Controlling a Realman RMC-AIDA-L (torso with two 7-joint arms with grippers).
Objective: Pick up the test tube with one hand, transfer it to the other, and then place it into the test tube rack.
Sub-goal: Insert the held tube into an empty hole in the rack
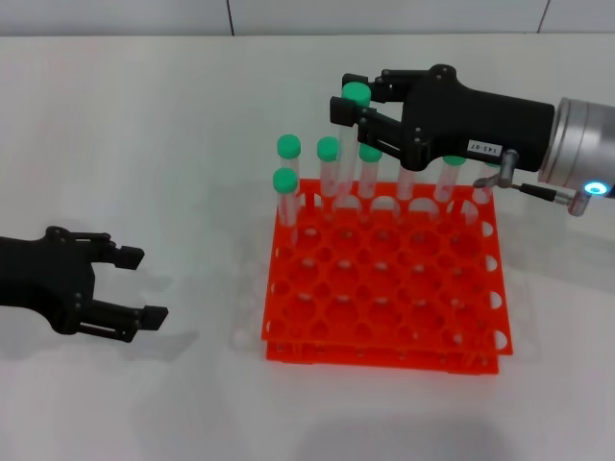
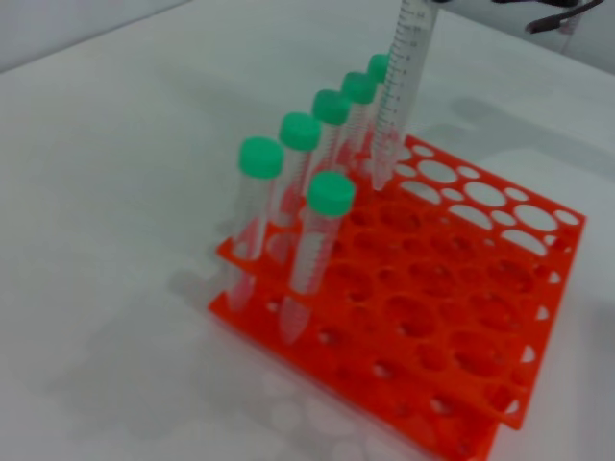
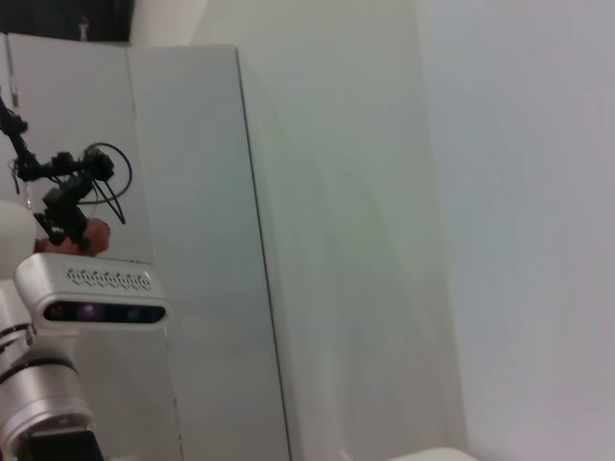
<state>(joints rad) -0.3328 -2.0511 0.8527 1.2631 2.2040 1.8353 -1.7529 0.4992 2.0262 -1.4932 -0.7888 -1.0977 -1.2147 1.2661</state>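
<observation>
Right gripper (image 1: 348, 108) fingers pinching test tube (image 1: 352, 134) above rack (image 1: 384, 288) back edge, left gripper (image 1: 135, 286) fingers spread, well apart.

1. The right gripper (image 1: 352, 108) is matte black, with a small white number label.
2. Its wrist is ribbed silver, lit blue.
3. The left gripper (image 1: 144, 285) is matte black with two fingers.

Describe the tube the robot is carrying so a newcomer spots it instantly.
Find the orange test tube rack on the white table. Over its far edge, the right end effector grips the test tube upright. Unlike its green-capped neighbours, its tip hangs above the holes.
</observation>
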